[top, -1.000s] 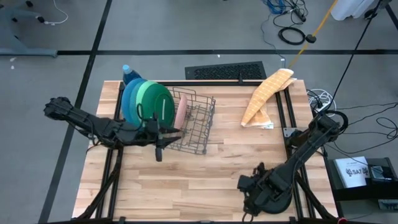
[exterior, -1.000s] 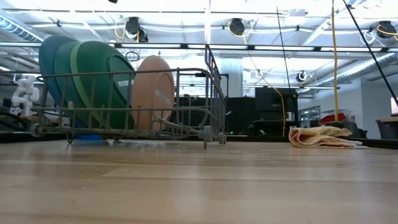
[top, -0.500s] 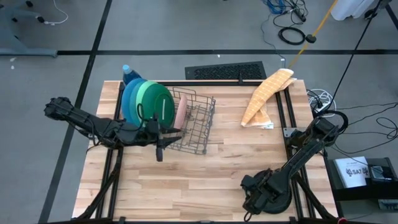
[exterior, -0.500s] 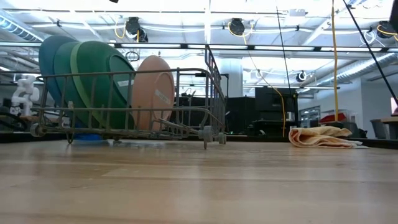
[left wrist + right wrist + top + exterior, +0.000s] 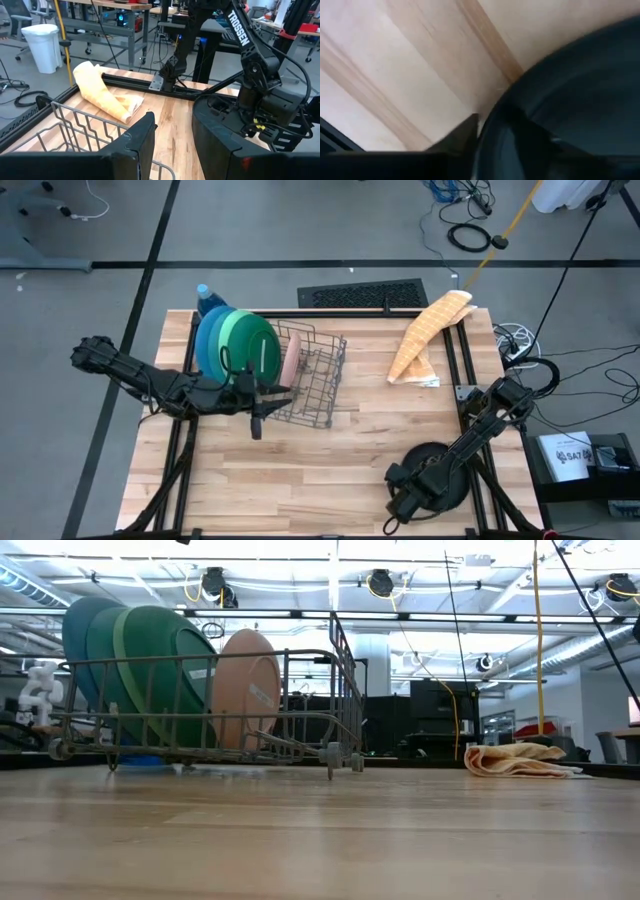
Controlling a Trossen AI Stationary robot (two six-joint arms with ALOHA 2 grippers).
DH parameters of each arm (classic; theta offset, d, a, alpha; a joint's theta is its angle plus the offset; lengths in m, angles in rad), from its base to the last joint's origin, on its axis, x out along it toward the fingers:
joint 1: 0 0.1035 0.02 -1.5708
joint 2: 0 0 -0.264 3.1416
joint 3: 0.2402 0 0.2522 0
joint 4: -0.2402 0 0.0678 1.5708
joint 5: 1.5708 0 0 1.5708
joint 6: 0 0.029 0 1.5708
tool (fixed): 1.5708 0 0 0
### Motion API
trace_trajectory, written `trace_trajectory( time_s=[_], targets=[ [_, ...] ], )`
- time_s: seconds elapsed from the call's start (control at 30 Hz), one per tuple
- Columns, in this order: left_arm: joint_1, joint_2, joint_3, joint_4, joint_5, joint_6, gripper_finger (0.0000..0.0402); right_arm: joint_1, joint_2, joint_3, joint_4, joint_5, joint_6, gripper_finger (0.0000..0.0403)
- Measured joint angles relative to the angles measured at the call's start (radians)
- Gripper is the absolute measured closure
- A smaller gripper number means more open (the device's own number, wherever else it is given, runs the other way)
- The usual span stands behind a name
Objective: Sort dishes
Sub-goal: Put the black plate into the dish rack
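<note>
The blue [image 5: 74, 630], teal [image 5: 100, 640], green [image 5: 165, 670] and pink [image 5: 248, 690] plates stand on edge in the wire rack [image 5: 318, 385] at the table's far left. The black plate [image 5: 437, 465] is near the front right, with my right gripper [image 5: 403, 490] closing on its rim. My left gripper [image 5: 262, 408] is open and empty at the rack's near side; the left wrist view [image 5: 172, 135] shows nothing between its fingers. My right gripper has the black plate's rim [image 5: 487, 132] between its two fingers, one finger [image 5: 462, 132] outside the rim and one [image 5: 535, 137] over the plate's inner face. It comes at the plate's near-left edge. Whether the plate is clear of the table cannot be told.
A yellow towel [image 5: 425, 335] lies at the far right. A blue soap bottle [image 5: 203, 295] stands behind the plates. A black grille [image 5: 362, 295] lies at the far edge. Bare wood lies in the table's middle and front left.
The black plate in my right gripper has come out from under the right arm toward the table's far edge and now shows as a fuller round. The right arm's elbow has swung a little toward the table's left and near edges.
</note>
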Motion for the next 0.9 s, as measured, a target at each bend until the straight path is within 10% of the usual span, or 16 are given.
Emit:
trace_trajectory(
  time_s=[0.17,0.9],
  targets=[
    [0.0,0.0,0.0,-0.001,0.0,-0.009,0.0272,-0.003,-0.023,-0.002,-0.043,0.023,-0.056,0.0386],
    [0.015,0.062,-0.001,0.147,0.125,0.112,0.0272,-0.038,-0.461,0.302,-0.043,0.269,-0.923,0.0402]
  ],
)
